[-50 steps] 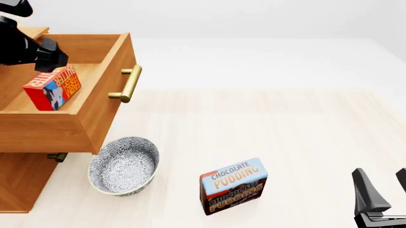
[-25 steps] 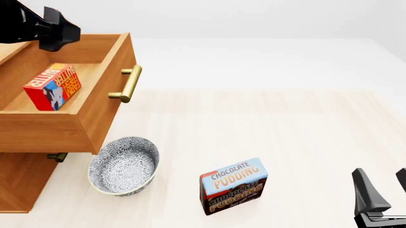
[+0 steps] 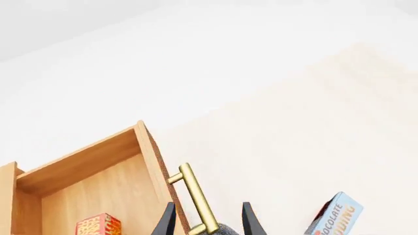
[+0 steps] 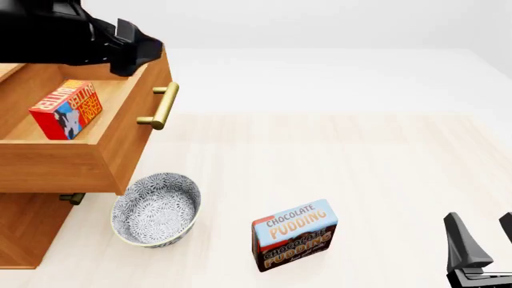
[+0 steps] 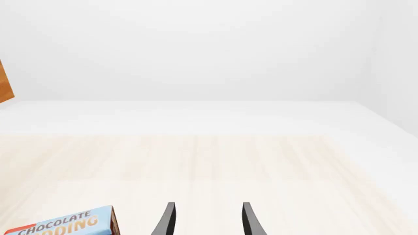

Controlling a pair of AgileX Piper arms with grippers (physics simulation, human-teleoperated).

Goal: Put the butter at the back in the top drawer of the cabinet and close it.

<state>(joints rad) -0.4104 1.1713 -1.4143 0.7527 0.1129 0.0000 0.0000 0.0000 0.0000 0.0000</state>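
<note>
The butter (image 4: 66,110) stands inside the pulled-out top drawer (image 4: 120,150) of the cabinet (image 4: 24,231), with nothing touching it. It also shows low in the left wrist view as the butter (image 3: 98,225). My left gripper (image 4: 138,53) hovers open and holds nothing. It is over the drawer's far right corner, above the brass handle (image 4: 162,106). In the left wrist view the handle (image 3: 196,200) lies in line between the spread fingers of the left gripper (image 3: 209,226). My right gripper (image 4: 482,243) rests open and unloaded at the near right, seen as the right gripper (image 5: 207,223).
A patterned bowl (image 4: 156,209) sits on the table under the open drawer's front. A chocolate pudding box (image 4: 294,235) stands in the near middle, also visible as the pudding box (image 5: 62,226). A lower drawer handle (image 4: 72,198) peeks out beneath the open drawer.
My left gripper rose from beside the butter in the drawer and moved right to the drawer's front edge. The butter stayed in place. The right arm has not moved.
</note>
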